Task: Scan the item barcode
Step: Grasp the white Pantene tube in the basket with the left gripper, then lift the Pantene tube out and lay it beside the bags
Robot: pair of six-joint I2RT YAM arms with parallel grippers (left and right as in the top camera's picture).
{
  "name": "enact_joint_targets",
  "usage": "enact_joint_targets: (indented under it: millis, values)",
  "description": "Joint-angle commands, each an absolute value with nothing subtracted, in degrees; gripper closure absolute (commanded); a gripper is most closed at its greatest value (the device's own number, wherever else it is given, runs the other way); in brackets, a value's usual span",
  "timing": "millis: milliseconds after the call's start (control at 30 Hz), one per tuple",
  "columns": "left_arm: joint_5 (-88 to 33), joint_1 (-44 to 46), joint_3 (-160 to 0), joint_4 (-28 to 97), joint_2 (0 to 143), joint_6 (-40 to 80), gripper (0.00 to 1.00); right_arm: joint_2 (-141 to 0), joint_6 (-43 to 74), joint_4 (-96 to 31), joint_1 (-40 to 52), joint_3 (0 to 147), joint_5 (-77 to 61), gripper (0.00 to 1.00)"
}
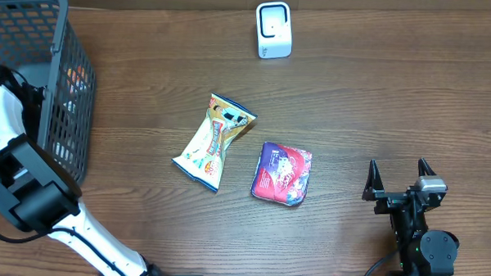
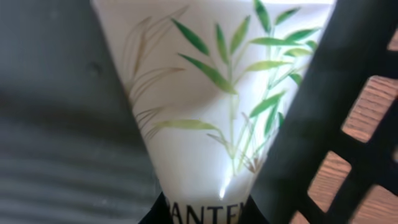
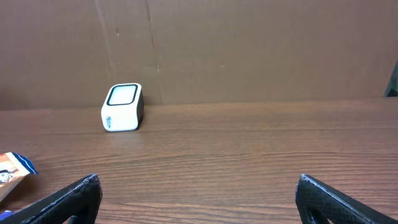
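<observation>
Gripping item: left gripper, jaws drawn together and clamped on the lower end of a white tube; dark fingertips flank the tube on both sides

- White tube: printed with green leaf sprays, the lettering "PANTEN" partly readable at the bottom edge of the left wrist view. It sits inside the basket, whose black lattice wall crosses just right of it, with wood grain showing through the openings. No barcode can be made out on the visible face.
- Basket: dark mesh, at the far left corner of the table. The left arm reaches into it; the gripper itself is partly hidden from overhead.
- Scanner: small white block with a dark-rimmed window, upright at the far edge of the table, well apart from the basket; also seen from the right wrist in front of a cardboard wall.
- Snack bag: yellow, crumpled, lying flat mid-table.
- Purple packet: lying flat just right of the snack bag, not touching it.
- Right gripper: jaws spread wide, nothing between them, at the near right of the table, facing the scanner
</observation>
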State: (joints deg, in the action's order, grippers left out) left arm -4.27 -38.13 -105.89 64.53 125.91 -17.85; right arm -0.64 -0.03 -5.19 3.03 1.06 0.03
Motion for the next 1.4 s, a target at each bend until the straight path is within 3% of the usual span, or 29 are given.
enact_joint_targets:
  millis: [0, 267, 533, 700, 900, 1100, 1200, 1367]
  values:
    - [-4.6, -38.1, -116.3, 67.6, 125.6, -14.2, 0.96, -0.2, -0.3, -4.8, 2.9, 0.4, 0.4, 0.00]
    - [-18.3, -38.1, -140.9, 80.9, 125.6, -12.6, 0.96, -0.2, -0.3, -4.8, 2.9, 0.5, 0.4, 0.00]
    - [-37.5, -38.1, -155.5, 91.1, 125.4, -12.6, 0.96, -0.3, -0.3, -4.8, 2.9, 0.4, 0.4, 0.00]
    - [-43.5, -38.1, -163.0, 94.0, 125.4, -11.2, 0.96, -0.2, -0.3, -4.8, 2.9, 0.5, 0.4, 0.00]
    - [-45.8, -38.0, -168.7, 96.8, 125.4, -10.0, 0.96, -0.2, -0.3, -4.8, 2.9, 0.5, 0.4, 0.00]
    - [-56.0, -36.5, -169.6, 96.8, 124.5, -10.0, 0.96, -0.2, -0.3, -4.8, 2.9, 0.4, 0.4, 0.00]
    - [-61.9, -32.6, -169.5, 96.8, 124.5, -10.2, 0.96, -0.2, -0.3, -4.8, 2.9, 0.4, 0.4, 0.00]
    - [-60.5, -24.4, -168.4, 96.8, 124.5, -10.3, 0.96, -0.2, -0.3, -4.8, 2.9, 0.5, 0.4, 0.00]
